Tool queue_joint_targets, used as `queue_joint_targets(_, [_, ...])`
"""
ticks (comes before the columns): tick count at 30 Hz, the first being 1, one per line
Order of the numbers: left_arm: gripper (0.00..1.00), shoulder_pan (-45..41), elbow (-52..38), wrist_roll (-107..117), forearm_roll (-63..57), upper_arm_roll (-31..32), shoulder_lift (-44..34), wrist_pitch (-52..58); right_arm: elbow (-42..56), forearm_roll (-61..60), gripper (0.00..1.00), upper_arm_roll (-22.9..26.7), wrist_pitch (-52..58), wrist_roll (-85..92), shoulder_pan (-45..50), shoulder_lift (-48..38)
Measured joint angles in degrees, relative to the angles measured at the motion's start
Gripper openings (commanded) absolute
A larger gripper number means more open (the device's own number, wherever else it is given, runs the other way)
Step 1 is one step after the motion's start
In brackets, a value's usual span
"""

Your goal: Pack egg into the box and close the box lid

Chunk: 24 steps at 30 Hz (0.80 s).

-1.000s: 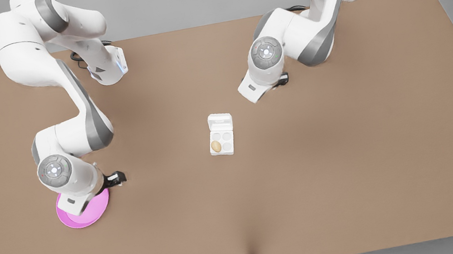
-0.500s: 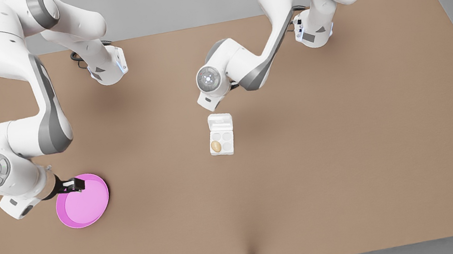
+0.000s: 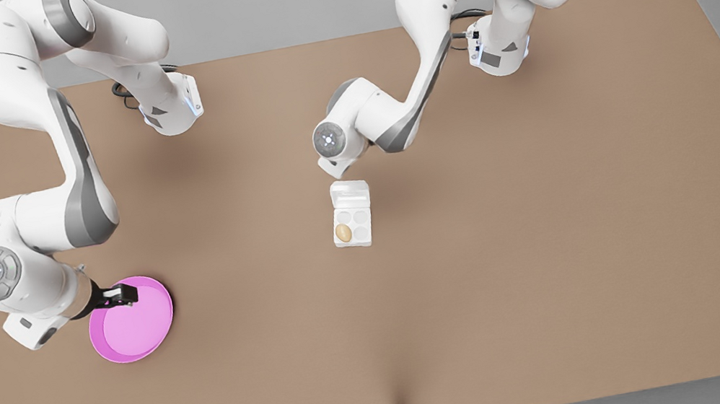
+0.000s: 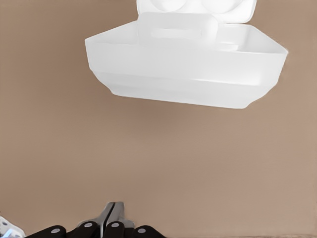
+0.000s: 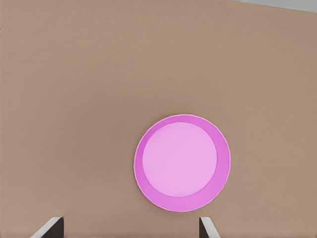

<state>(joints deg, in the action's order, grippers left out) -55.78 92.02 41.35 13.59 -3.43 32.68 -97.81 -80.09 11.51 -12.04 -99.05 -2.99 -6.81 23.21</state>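
**Egg seated, lid still to fold**

The brown worktop [image 3: 556, 235] carries little: a white box in the middle and a pink plate toward the front view's left.

Your left gripper [image 4: 110, 218] rides the arm on the front view's right, just beside the box's lid end. In the left wrist view its fingers are pressed together, clenched on nothing, with the lid [image 4: 185, 74] ahead of them and apart. Your right gripper [image 3: 119, 295] hangs over the rim of the plate [image 3: 132, 328]; the right wrist view shows its fingers spread wide and empty. That arm waits.

Outward from the left gripper, the lid [image 3: 350, 194] lies folded back flat, hinged to the cup tray of the box [image 3: 353, 223]. The egg [image 3: 343, 232] sits in the near cup on the front view's left; the other three cups are empty. The plate holds nothing.

You should expect the lid to be light, thin and stiff, and the whole box may slide on the worktop if pushed sideways. Get under the lid's free edge, the one nearest the gripper, and swing it over the hinge. The egg is fragile, so press down gently when the lid meets the tray.
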Motion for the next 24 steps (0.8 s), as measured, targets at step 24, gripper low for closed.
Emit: queue_joint_targets(24, [0.22,0.6,-6.9,-0.8,1.1,-0.3,7.9,-11.0,-0.1,0.0,1.0,0.0,-0.1,-0.1,0.6,0.2])
